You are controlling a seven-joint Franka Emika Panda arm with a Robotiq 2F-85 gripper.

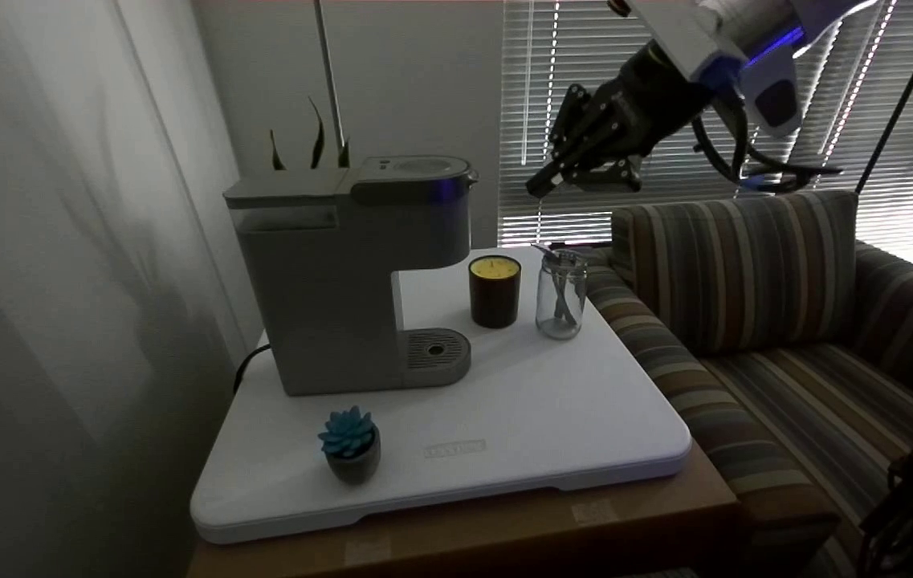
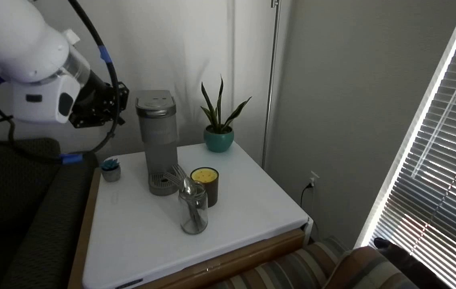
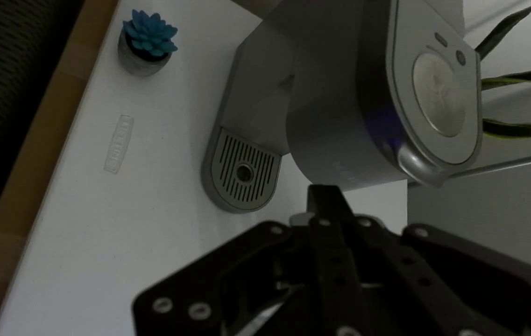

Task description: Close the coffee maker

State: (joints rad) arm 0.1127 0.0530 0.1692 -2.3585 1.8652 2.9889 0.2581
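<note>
Tool (image 1: pixel 544 183) pressed together, the arm (image 1: pixel 713 60) slants downward, apart from the coffee maker (image 1: pixel 328 289).

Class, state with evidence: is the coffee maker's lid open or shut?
Shut. On the coffee maker, the lid lies flat over the brew head, no gap visible.

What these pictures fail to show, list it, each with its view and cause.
Inside of the coffee maker: all views; its lid covers it.
Any symbols on the buttons: all views; too small.
Where the cord leads: an exterior view; it drops behind the table.
Rest of the arm: both exterior views; cut off by picture edges.
</note>
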